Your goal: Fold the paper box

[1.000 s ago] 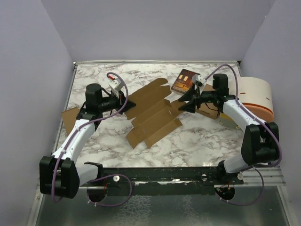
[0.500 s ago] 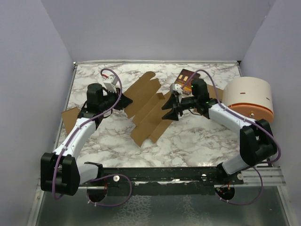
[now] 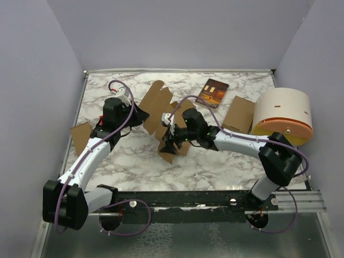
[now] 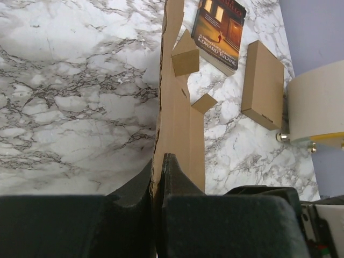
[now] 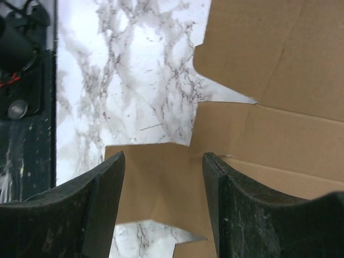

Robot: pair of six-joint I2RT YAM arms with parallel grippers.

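The paper box [image 3: 158,107] is a tan die-cut cardboard sheet with flaps, standing partly upright in the middle of the marble table. My left gripper [image 3: 141,114] is shut on its left edge; in the left wrist view the sheet [image 4: 174,107] rises edge-on from between the closed fingers [image 4: 177,180]. My right gripper [image 3: 167,144] is open at the sheet's near flaps. In the right wrist view its fingers [image 5: 107,177] straddle a flap [image 5: 156,183] lying over the marble, without closing on it.
A dark reddish-brown printed booklet [image 3: 211,91] lies at the back. A folded tan box [image 3: 238,114] sits beside a round white drum with an orange band [image 3: 282,112] at the right. Another cardboard piece [image 3: 80,135] lies at the left edge.
The right arm swept left from near the booklet to the sheet's near flaps. The sheet, already held up at a tilt, was turned into a steeper, narrower stance. The left gripper kept its hold.
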